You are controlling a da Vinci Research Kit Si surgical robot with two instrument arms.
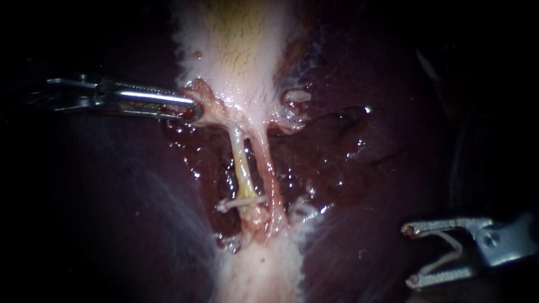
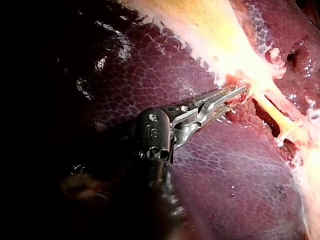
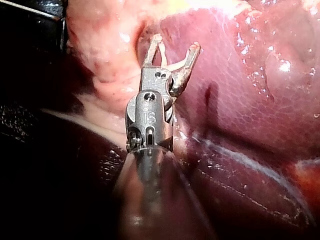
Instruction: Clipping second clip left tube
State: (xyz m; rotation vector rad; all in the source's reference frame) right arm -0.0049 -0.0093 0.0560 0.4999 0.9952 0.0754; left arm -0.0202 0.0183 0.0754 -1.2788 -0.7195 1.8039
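Steel pincer of the right instrument (image 1: 410, 253), lower right, gapes wide with a pale clip (image 1: 443, 262) seated between both jaws, over dark wet liver (image 1: 112, 224). Open room separates it from the central yellow left tube (image 1: 243, 168), which bears a fitted clip (image 1: 241, 203) low down. Upper left, the left instrument (image 1: 193, 109) has its pincer clamped on the gallbladder (image 1: 236, 56) edge.

Dark liver (image 1: 112, 224), pale gallbladder (image 1: 236, 45)

The left instrument (image 1: 193, 109) reaches in level from the left, its jaws clamped on tissue (image 1: 209, 96). The right instrument (image 1: 410, 253) enters low from the right, well apart from the other. Its jaws stand spread wide, a clip (image 1: 456, 247) seated between them and touching both.
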